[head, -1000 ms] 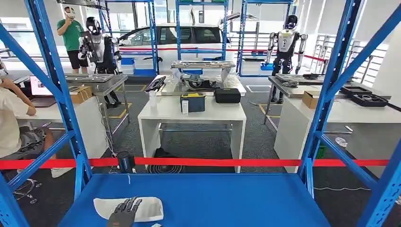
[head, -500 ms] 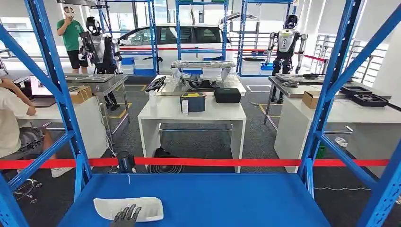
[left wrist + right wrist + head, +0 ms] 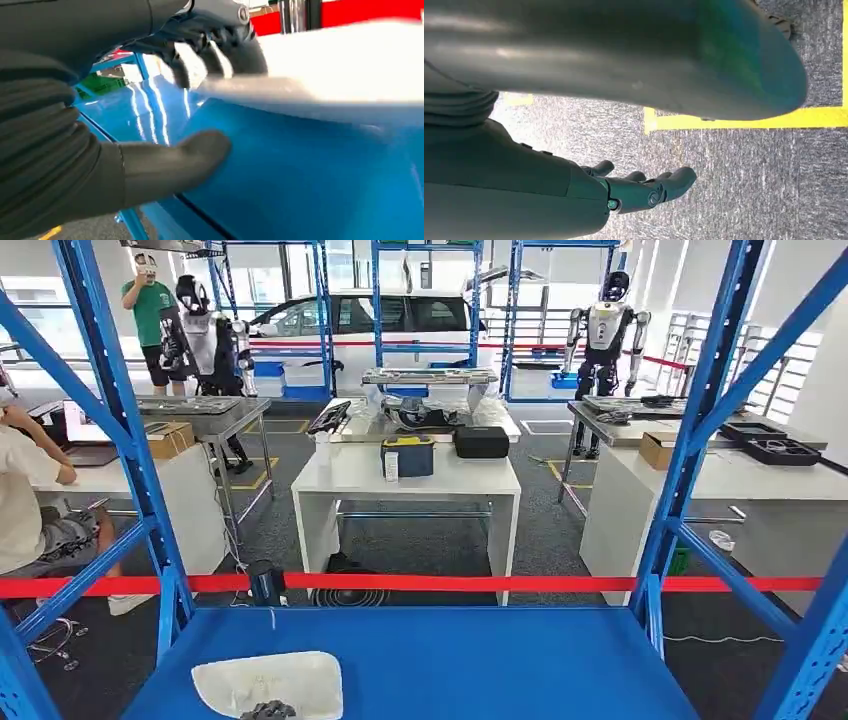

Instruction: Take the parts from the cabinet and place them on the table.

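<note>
White part (image 3: pixel 268 683), a flat pale piece, lies at the lower left of the head view on the blue cabinet shelf (image 3: pixel 480 660). The left hand (image 3: pixel 268 710) grips its near edge, dark fingers (image 3: pixel 215 52) curled over the top and thumb underneath. The right hand (image 3: pixel 644 190) hangs above grey floor, fingers loosely apart, holding nothing.

Three cameras, one robot at a blue cabinet shelf.
The head view looks forward and down from high up: the blue shelf (image 3: pixel 430 660) along the lower frame, a white table (image 3: pixel 405 475) at centre beyond. The left wrist view sits very close behind the left hand (image 3: pixel 200 100), over that same shelf and the white part (image 3: pixel 268 682). The right wrist view faces down past the right hand (image 3: pixel 644 187) at grey floor (image 3: pixel 744 185).
</note>
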`<state>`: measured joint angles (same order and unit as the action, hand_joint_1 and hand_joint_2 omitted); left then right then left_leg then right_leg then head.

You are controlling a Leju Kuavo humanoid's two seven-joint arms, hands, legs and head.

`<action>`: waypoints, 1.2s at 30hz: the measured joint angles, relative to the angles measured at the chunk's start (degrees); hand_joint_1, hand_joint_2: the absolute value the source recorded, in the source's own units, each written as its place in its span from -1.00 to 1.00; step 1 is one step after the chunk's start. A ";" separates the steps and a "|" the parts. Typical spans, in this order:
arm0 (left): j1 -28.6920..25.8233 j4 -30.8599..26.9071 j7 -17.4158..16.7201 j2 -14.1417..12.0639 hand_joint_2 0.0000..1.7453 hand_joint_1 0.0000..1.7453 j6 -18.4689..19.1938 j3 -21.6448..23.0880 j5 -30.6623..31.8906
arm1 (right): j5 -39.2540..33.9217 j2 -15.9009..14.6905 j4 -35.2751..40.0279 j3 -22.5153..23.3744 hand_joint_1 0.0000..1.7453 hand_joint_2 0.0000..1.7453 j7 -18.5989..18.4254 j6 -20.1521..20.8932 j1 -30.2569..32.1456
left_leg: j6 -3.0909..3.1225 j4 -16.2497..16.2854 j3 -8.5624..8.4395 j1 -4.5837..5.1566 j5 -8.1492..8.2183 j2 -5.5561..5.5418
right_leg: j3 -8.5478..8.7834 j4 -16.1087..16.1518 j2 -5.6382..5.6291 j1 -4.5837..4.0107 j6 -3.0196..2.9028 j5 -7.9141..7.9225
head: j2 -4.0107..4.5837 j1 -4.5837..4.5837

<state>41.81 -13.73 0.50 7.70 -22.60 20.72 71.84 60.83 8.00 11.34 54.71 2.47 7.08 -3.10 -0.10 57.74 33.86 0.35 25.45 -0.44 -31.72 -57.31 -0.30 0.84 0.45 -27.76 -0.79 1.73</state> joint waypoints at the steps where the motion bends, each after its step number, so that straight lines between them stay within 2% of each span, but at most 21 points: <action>1: -0.08 0.02 0.00 -0.05 1.00 1.00 -0.07 -0.04 0.00 | 0.19 0.02 0.00 -0.07 -1.00 -1.00 0.04 0.00 -0.01 | 0.00 0.00 0.00 0.00 0.00 0.00 | 0.00 0.00 0.00 0.00 0.00 0.00 | 0.00 0.00; 15: -0.86 0.24 0.09 -0.35 1.00 1.00 -0.37 -0.22 -0.09 | 0.72 0.04 0.00 -0.31 -1.00 -1.00 0.04 0.63 -0.04 | 0.00 0.00 0.00 0.00 0.00 0.00 | 0.00 0.00 0.00 0.00 0.00 0.00 | 0.00 0.00; 22: -1.37 0.31 1.33 -0.48 1.00 1.00 -1.57 -0.87 -0.31 | 0.96 0.04 0.00 -0.33 -1.00 -1.00 0.74 0.72 -0.06 | 0.00 0.00 0.00 0.00 0.00 -0.01 | 0.00 0.00 0.01 0.00 0.00 -0.01 | 0.00 0.00; 29: -1.49 0.31 3.76 -0.48 1.00 1.00 -2.58 -1.55 -0.28 | 1.03 0.04 0.00 -0.33 -1.00 -1.00 0.90 0.66 -0.12 | 0.00 0.00 0.00 0.00 0.00 -0.01 | -0.01 0.00 0.01 0.00 -0.01 -0.01 | 0.00 0.00; 36: -0.70 0.17 8.51 -0.50 1.00 1.00 0.15 -2.38 -1.64 | 1.42 0.04 0.00 -0.33 -1.00 -1.00 0.68 0.70 -0.17 | 0.00 0.00 -0.01 0.00 0.00 0.00 | -0.01 0.00 0.01 0.00 0.00 -0.01 | 0.00 0.00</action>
<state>41.12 -13.55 9.01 7.19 -22.45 18.34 70.20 62.25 8.04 11.34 54.38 3.15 7.78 -3.27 -0.10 57.74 33.86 0.35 25.45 -0.45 -31.73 -57.32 -0.29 0.84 0.45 -27.76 -0.79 1.73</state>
